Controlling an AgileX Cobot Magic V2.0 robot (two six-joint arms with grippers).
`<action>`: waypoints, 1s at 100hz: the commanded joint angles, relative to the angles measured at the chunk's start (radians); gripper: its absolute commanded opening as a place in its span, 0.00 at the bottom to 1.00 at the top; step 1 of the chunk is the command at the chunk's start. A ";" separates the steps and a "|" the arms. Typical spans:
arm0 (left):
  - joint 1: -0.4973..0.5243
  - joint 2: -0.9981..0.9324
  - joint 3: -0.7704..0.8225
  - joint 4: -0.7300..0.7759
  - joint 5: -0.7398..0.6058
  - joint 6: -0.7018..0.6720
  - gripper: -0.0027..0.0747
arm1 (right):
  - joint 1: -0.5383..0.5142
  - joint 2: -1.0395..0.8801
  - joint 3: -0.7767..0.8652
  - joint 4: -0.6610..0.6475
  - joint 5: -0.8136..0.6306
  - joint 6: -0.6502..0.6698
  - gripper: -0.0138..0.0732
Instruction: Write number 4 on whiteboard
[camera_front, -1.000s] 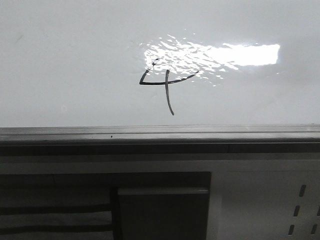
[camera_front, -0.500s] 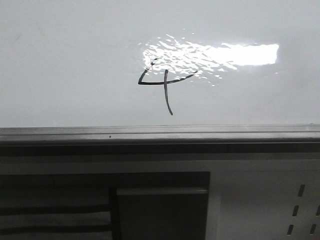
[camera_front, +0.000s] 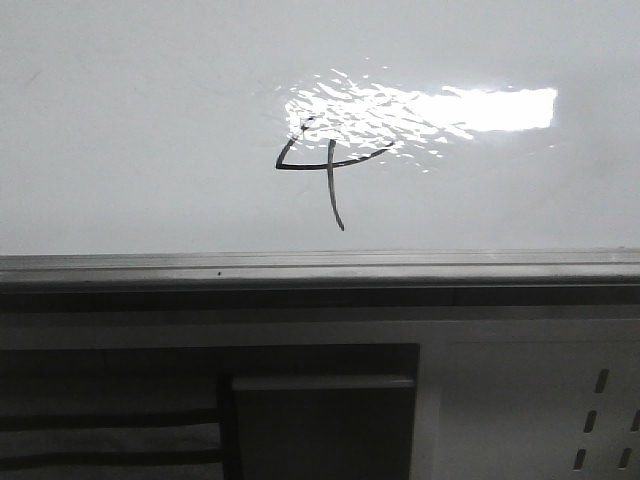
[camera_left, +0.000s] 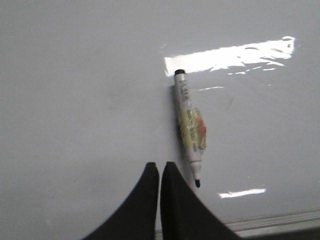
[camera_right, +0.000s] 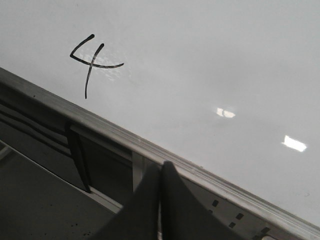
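The number 4 (camera_front: 325, 165), in thin black marker lines, stands on the glossy whiteboard (camera_front: 130, 130) beside a bright glare patch. It also shows in the right wrist view (camera_right: 92, 62). An uncapped white marker (camera_left: 190, 130) with a yellow label lies flat on the whiteboard (camera_left: 75, 90), tip toward the frame. My left gripper (camera_left: 159, 166) is shut and empty, just beside the marker's tip. My right gripper (camera_right: 161, 165) is shut and empty, over the board's grey frame edge (camera_right: 150, 145). Neither gripper shows in the front view.
The grey metal frame (camera_front: 320, 268) runs along the board's near edge. Below it stands a white cabinet panel with slots (camera_front: 600, 420) and a dark recess with a grey block (camera_front: 320, 420).
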 joint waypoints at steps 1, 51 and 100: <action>0.036 -0.045 0.044 -0.027 -0.116 -0.012 0.01 | -0.004 0.004 -0.025 -0.020 -0.068 -0.002 0.08; 0.042 -0.103 0.188 -0.059 -0.243 -0.012 0.01 | -0.004 0.004 -0.025 -0.022 -0.069 -0.002 0.08; 0.042 -0.103 0.188 -0.059 -0.243 -0.012 0.01 | -0.004 -0.002 -0.022 -0.022 -0.071 -0.002 0.08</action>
